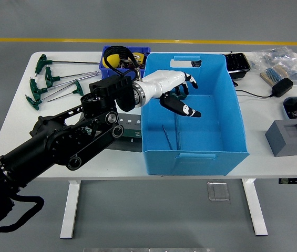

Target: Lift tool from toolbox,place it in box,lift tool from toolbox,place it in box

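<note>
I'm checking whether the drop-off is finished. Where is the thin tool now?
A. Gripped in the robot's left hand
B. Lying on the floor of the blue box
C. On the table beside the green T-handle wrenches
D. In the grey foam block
B: the thin tool lies on the bottom of the blue box, while the left hand hovers above it with its fingers spread and empty.

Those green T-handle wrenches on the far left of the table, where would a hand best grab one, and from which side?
By the green cross handle, I'd judge, coming from above. The T-handle wrenches lie flat on the white table, thin shafts pointing right; the chunky handles at the left ends offer the easiest hold.
</note>
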Tool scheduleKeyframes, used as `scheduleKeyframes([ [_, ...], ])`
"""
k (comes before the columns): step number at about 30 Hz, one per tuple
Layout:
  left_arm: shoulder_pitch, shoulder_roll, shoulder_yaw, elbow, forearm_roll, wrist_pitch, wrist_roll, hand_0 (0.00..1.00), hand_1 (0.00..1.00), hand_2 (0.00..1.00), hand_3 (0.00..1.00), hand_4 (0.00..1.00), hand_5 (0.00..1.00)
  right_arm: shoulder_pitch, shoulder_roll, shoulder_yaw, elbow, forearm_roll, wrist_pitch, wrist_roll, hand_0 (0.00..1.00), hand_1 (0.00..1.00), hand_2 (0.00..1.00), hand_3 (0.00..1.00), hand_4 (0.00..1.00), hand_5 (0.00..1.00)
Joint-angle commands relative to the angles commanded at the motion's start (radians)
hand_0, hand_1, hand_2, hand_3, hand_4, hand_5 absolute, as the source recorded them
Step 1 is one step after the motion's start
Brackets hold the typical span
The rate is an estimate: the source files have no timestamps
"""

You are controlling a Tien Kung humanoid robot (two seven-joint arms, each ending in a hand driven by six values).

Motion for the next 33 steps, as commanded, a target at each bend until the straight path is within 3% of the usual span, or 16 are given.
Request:
scheduleKeyframes([
  [2, 0.04, -0.002, -0.054, -0.018, -0.046, 0.078, -0.021, 0.579, 0.678, 0.753, 0.797, 0.998, 0.675, -0.001, 0.002, 0.0, 0.0, 0.004, -0.001, 0.001, 0.631, 0.6, 0.735, 0.781, 0.998, 0.962],
  [3, 0.058, -0.002, -0.079, -0.023, -0.074, 0.107, -0.027, 0.672, 0.723, 0.789, 0.801, 0.998, 0.74, -0.002, 0.002, 0.0, 0.0, 0.005, -0.001, 0.001, 0.632, 0.601, 0.735, 0.78, 0.998, 0.962],
  [5, 0.09, -0.002, -0.124, -0.03, -0.14, 0.147, -0.031, 0.672, 0.723, 0.789, 0.801, 0.998, 0.74, -0.004, 0.004, 0.003, 0.0, 0.005, -0.001, 0.001, 0.632, 0.601, 0.735, 0.78, 0.998, 0.962],
  [11, 0.199, -0.002, -0.251, -0.036, -0.386, 0.174, -0.038, 0.639, 0.68, 0.746, 0.792, 0.998, 0.725, -0.011, 0.009, -0.002, 0.0, 0.015, -0.001, 0.0, 0.634, 0.6, 0.735, 0.78, 0.998, 0.964],
  [19, 0.314, -0.002, -0.367, -0.054, -0.724, 0.255, -0.14, 0.631, 0.677, 0.743, 0.784, 0.998, 0.72, -0.016, 0.013, -0.023, 0.0, 0.032, -0.001, -0.003, 0.633, 0.602, 0.735, 0.78, 0.998, 0.965],
  [20, 0.329, -0.002, -0.39, -0.059, -0.763, 0.258, -0.157, 0.631, 0.677, 0.743, 0.784, 0.998, 0.72, -0.017, 0.013, -0.027, 0.0, 0.035, -0.001, -0.002, 0.633, 0.602, 0.735, 0.78, 0.998, 0.965],
  [21, 0.342, -0.002, -0.411, -0.063, -0.808, 0.254, -0.165, 0.751, 0.823, 0.872, 0.826, 0.998, 0.772, -0.017, 0.014, -0.028, 0.0, 0.037, -0.001, -0.002, 0.633, 0.603, 0.735, 0.78, 0.998, 0.966],
  [26, 0.395, -0.002, -0.504, -0.081, -1.013, 0.23, -0.176, 0.751, 0.823, 0.872, 0.826, 0.998, 0.772, -0.019, 0.016, -0.03, 0.0, 0.043, -0.003, -0.002, 0.633, 0.603, 0.735, 0.78, 0.998, 0.966],
  [27, 0.408, -0.002, -0.521, -0.088, -1.025, 0.232, -0.182, 0.843, 0.974, 0.989, 0.875, 0.998, 0.843, -0.02, 0.017, -0.034, 0.0, 0.047, -0.003, -0.001, 0.633, 0.605, 0.734, 0.78, 0.998, 0.966],
  [32, 0.469, -0.002, -0.58, -0.126, -0.953, 0.223, -0.216, 0.843, 0.974, 0.989, 0.875, 0.998, 0.843, -0.019, 0.017, -0.038, 0.0, 0.052, -0.003, -0.001, 0.633, 0.605, 0.734, 0.78, 0.998, 0.966],
  [33, 0.482, -0.002, -0.591, -0.134, -0.936, 0.215, -0.221, 0.862, 0.998, 0.998, 0.91, 0.998, 0.913, -0.02, 0.017, -0.037, 0.0, 0.052, -0.003, 0.0, 0.633, 0.603, 0.733, 0.78, 0.998, 0.965],
])
